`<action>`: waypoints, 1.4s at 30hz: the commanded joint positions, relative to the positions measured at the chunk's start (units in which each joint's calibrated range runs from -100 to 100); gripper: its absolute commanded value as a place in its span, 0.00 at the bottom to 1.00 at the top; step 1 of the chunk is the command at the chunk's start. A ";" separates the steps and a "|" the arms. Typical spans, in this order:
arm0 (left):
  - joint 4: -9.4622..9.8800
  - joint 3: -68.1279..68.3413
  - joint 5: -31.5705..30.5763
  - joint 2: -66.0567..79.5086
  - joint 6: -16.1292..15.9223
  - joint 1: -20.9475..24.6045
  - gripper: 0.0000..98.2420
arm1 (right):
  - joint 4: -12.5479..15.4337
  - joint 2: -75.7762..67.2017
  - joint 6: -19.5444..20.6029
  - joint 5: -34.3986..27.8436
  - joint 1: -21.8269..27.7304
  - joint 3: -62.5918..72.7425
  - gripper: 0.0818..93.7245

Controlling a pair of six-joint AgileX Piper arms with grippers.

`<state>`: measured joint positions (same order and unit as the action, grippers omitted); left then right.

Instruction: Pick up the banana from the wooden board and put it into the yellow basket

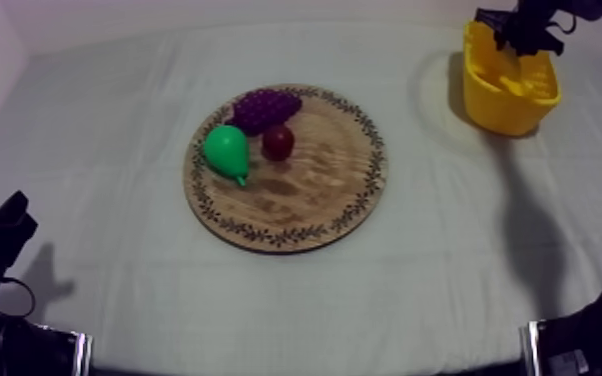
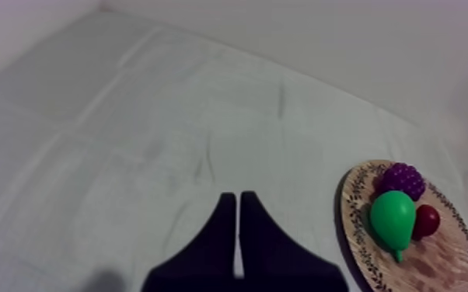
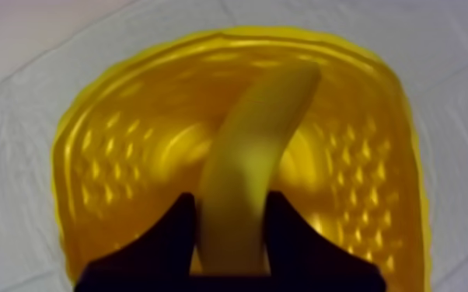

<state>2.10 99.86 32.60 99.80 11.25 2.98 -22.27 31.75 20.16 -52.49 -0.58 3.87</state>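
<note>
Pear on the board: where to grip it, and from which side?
Probably from above, pinching across the round belly of the pear: it lies on its side and its stem end tapers thin. Mind the small red fruit and grapes close beside it.

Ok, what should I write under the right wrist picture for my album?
The right gripper holds the banana over the yellow basket.

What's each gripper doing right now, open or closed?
Left gripper: shut, holding nothing.
Right gripper: shut on the banana, over the yellow basket.
</note>
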 commanded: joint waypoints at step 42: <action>-0.02 0.03 -0.02 0.03 0.00 0.03 0.00 | 13.01 -83.82 -12.85 29.61 1.75 -85.67 0.00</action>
<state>2.10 99.86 32.60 99.80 11.25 2.98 -17.05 -33.00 19.94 -22.52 1.09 -65.13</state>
